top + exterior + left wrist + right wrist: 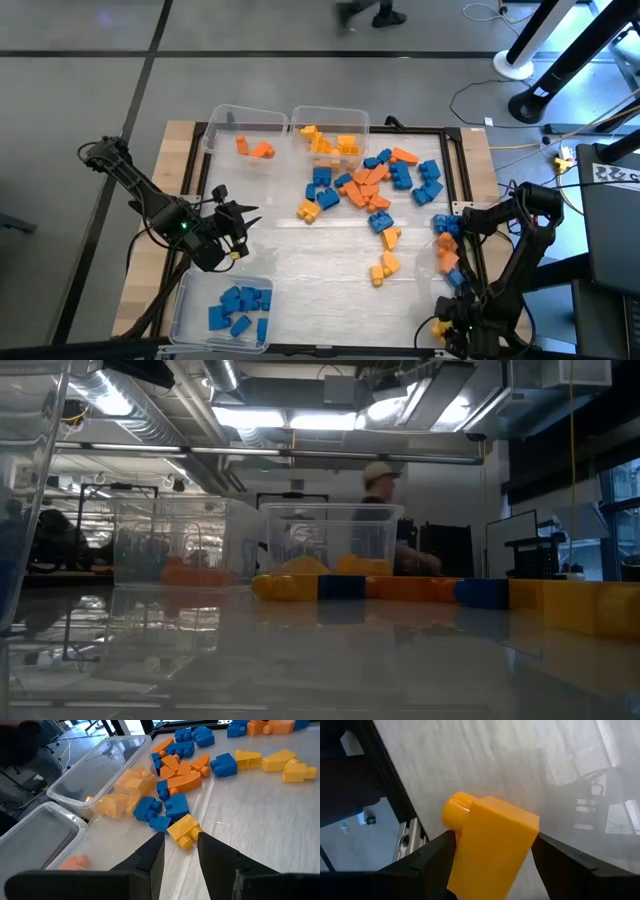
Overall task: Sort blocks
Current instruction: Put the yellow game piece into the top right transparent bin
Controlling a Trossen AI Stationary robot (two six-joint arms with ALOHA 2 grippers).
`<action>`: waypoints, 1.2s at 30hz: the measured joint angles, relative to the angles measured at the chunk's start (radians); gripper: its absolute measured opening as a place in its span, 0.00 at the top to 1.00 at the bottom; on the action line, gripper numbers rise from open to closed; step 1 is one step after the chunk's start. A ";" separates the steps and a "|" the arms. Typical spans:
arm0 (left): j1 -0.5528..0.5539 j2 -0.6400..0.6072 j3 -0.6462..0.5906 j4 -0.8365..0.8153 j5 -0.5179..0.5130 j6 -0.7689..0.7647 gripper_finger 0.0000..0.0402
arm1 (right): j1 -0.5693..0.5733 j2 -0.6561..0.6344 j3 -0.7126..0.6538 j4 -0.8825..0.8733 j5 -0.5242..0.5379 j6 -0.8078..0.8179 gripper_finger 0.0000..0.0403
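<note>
Three clear bins sit w/ sorted colours, which explains the layout: the bin nearest the left arm [222, 312] holds only blue bricks, the far-left bin [243, 128] has a couple of orange bricks, and the bin beside it [330, 132] holds yellow ones. So it's one colour per bin, judging by contents.

Unsorted blocks [375, 185] lie mixed in the middle of the white tray, a loose heap of blue, orange and yellow just in front of the yellow bin, w/ a few strays nearer the right edge [446, 242] and two yellow ones [384, 266] lower down. Plenty left; I'd judge the task under half done.

Left gripper [180, 847] hangs above the tray between the blue bin and the heap, fingers partly spread and empty. In its wrist view a yellow brick [184, 830] sits just past the fingertips, w/ blue bricks [160, 810] touching it behind. Likely the next pick, but the gap looks narrow for that brick, so I'd guess it needs to widen or come in square.

Right gripper [492, 855] is at the near-right corner of the table, by the black frame edge. It has a yellow brick [492, 847] between its open fingers, not yet gripped, stud end pointing away from the wrist. Prob. bound for the yellow bin, which is far across the table.
</note>
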 joint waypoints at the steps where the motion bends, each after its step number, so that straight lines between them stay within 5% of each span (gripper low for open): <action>1: 0.000 0.000 0.000 0.000 0.000 0.000 0.73 | 0.000 0.004 0.000 0.001 -0.002 -0.001 0.36; 18: 0.000 0.000 0.000 0.000 0.000 0.000 0.73 | -0.022 0.010 -0.003 0.012 0.063 -0.014 0.40; 28: 0.000 0.000 0.000 0.000 0.000 0.000 0.73 | -0.089 0.011 -0.004 0.008 0.266 -0.049 0.62; 36: 0.000 0.000 0.000 0.000 0.001 0.000 0.73 | -0.150 0.013 -0.007 0.001 0.357 -0.069 0.61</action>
